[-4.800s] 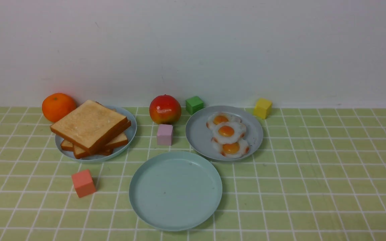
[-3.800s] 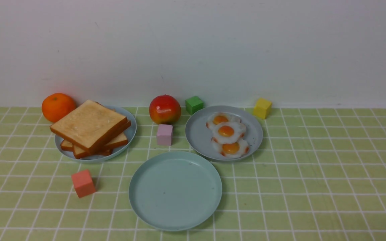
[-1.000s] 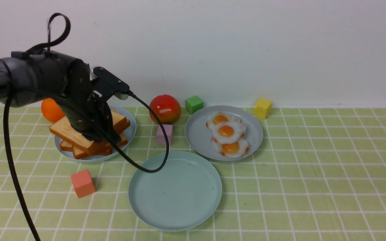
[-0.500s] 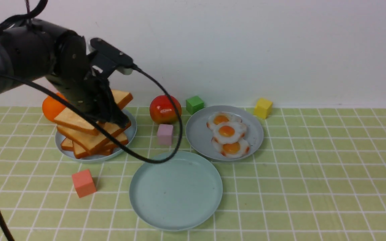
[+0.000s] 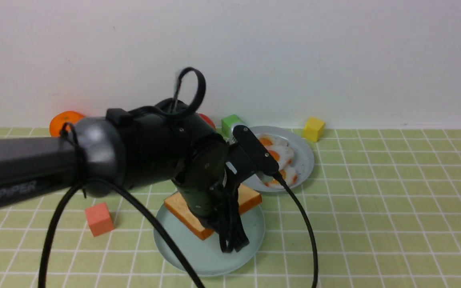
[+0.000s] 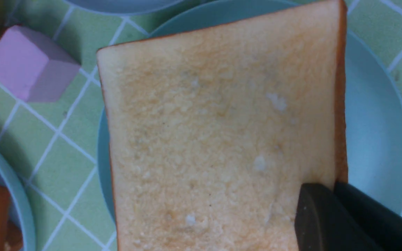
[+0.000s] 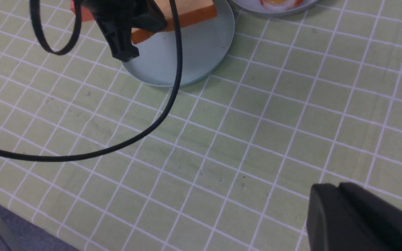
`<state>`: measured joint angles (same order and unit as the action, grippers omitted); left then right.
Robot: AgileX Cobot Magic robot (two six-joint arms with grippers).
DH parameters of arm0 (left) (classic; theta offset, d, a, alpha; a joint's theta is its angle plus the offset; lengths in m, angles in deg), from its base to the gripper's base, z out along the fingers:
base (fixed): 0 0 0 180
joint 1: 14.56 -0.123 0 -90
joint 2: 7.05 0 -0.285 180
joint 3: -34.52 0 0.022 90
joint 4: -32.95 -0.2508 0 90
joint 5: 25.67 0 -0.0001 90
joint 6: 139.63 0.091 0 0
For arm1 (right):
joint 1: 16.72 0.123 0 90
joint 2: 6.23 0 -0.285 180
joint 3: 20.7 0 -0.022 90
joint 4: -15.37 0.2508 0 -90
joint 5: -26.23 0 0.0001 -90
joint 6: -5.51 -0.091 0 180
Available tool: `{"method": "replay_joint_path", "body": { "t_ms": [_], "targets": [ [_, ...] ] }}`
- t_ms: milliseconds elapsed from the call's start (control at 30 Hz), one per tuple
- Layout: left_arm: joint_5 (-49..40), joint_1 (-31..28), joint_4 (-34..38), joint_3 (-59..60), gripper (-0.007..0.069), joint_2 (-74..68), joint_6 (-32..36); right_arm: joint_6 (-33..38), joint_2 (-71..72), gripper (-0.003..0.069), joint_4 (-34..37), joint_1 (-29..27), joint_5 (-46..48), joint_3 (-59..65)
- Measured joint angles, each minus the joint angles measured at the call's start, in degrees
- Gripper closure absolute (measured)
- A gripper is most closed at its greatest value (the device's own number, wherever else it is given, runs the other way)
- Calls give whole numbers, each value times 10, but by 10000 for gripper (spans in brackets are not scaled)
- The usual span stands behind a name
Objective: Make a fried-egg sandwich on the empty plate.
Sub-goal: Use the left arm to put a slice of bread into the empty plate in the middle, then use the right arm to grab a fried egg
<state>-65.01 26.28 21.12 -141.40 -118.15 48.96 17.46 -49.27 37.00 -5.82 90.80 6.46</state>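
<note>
Mint-green plate [image 5: 211, 261] lies under toast slice [image 6: 215, 132] clamped by left end effector [image 5: 232, 242]; right end effector [image 7: 354, 219] unclear.

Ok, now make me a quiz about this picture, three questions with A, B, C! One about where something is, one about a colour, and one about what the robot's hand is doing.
1. Where is the toast slice that the left gripper carries?
A) over the mint-green plate
B) back on the toast pile
C) on the bare tablecloth

2. What colour is the cube behind the egg plate's right edge?
A) blue
B) yellow
C) black

3. What is the left gripper doing?
A) wide open, empty
B) holding an egg
C) shut on the toast slice

Answers: 1 A, the left wrist view shows the plate under the slice. 2 B, it is plainly yellow. 3 C, the jaws pinch the slice's edge.
</note>
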Motion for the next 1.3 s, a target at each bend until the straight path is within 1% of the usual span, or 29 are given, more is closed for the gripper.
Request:
{"method": "replay_joint_path", "body": {
  "t_ms": [133,267,400,433,467,600,667,700,767,800,833,867,900,933,967,1033,1167,1200,1300],
  "targets": [
    [-1,0,-4,0,623,-18,0,0,0,595,0,0,0,0],
    [-1,0,10,0,582,-26,0,0,0,590,0,0,0,0],
    [-2,0,16,0,487,-26,0,0,0,582,0,0,0,0],
    [-2,0,16,0,456,-26,0,0,0,579,0,0,0,0],
    [-2,0,16,0,409,-26,0,0,0,576,0,0,0,0],
    [-9,0,17,0,310,-25,0,0,0,559,0,0,-6,0],
    [-28,0,24,-4,279,-15,-4,0,0,536,0,0,-18,0],
    [-28,0,24,-4,278,-13,-6,0,-1,533,0,0,-20,0],
    [-51,0,45,-22,294,20,-27,-2,-7,501,1,0,-37,0],
    [-59,0,54,-30,321,41,-38,-5,-14,487,3,0,-44,0],
    [-65,0,67,-37,370,71,-47,-7,-26,473,5,0,-54,0],
    [-66,0,69,-38,380,76,-49,-7,-26,473,5,0,-54,0],
    [-69,0,82,-42,468,124,-61,-9,-52,448,12,0,-70,0],
    [-70,0,85,-42,493,137,-62,-10,-59,448,13,0,-74,0],
    [-70,0,93,-38,579,182,-70,-10,-85,436,19,0,-91,0],
    [-67,0,101,-21,638,244,-81,-11,-118,429,28,0,-115,0],
    [-37,0,114,71,638,386,-86,-11,-231,421,51,0,-187,-7],
    [-34,0,115,76,638,393,-86,-11,-231,421,52,0,-187,-7],
    [19,0,134,185,638,513,-90,-11,-337,421,85,0,-209,-38]
  ]
}}
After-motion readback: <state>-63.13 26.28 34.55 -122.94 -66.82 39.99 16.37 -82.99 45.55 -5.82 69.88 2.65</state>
